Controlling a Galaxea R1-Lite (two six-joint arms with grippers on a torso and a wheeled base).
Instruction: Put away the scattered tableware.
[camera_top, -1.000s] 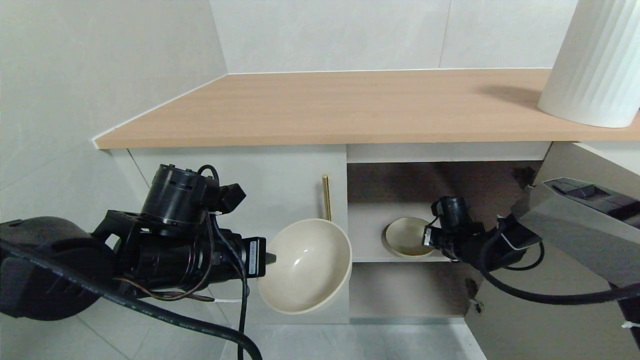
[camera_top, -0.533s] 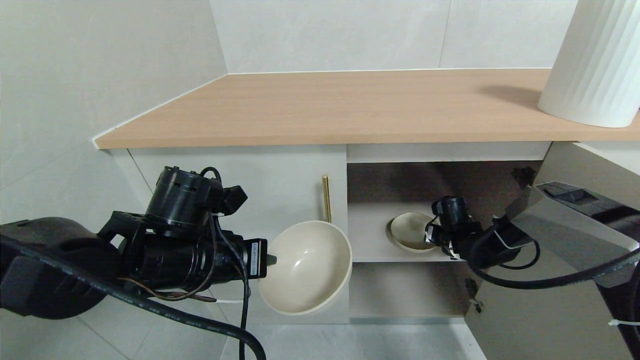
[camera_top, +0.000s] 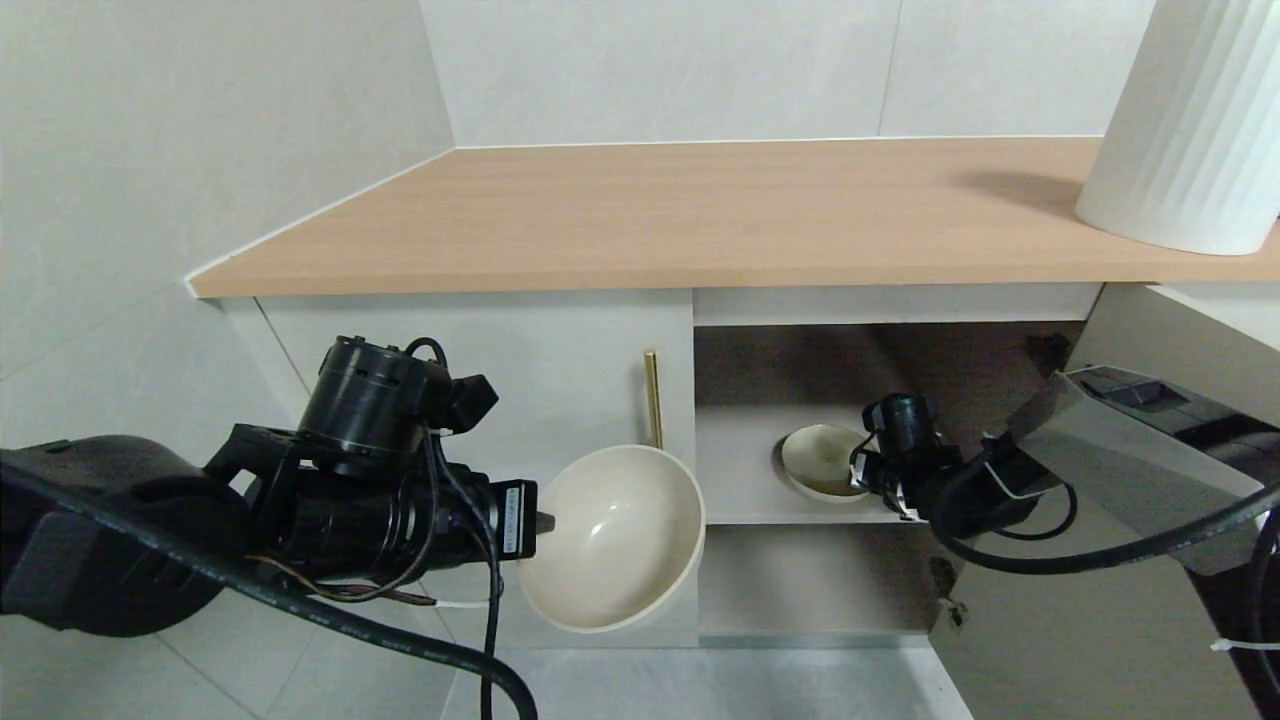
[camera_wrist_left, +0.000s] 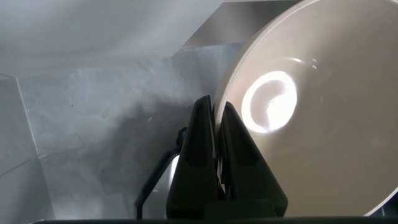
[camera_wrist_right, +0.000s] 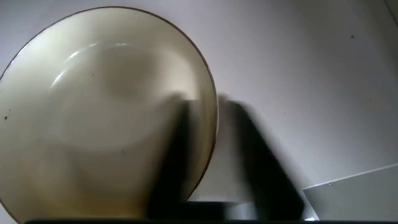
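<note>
Two bowls are in the grippers. The left gripper (camera_top: 545, 520) (camera_wrist_left: 214, 107) is pinched tight on the rim of a large cream ceramic bowl (camera_top: 615, 540) (camera_wrist_left: 311, 112). That bowl hangs just beyond its fingertips, tipped on edge with the hollow facing up and outward. Behind the gripper and bowl stands a closed pale grey cabinet door (camera_top: 500, 340), with its slim brass bar handle (camera_top: 652, 395) just above the bowl's rim.

Farther right, the right gripper (camera_top: 865, 470) (camera_wrist_right: 208, 109) is inside the open cabinet compartment. Its fingers are apart and straddle the rim of a small cream ceramic bowl (camera_top: 815, 462) (camera_wrist_right: 106, 124), one inside and one outside. This bowl sits on the grey shelf (camera_top: 740, 470) (camera_wrist_right: 298, 62) at the gripper's fingertips.
</note>
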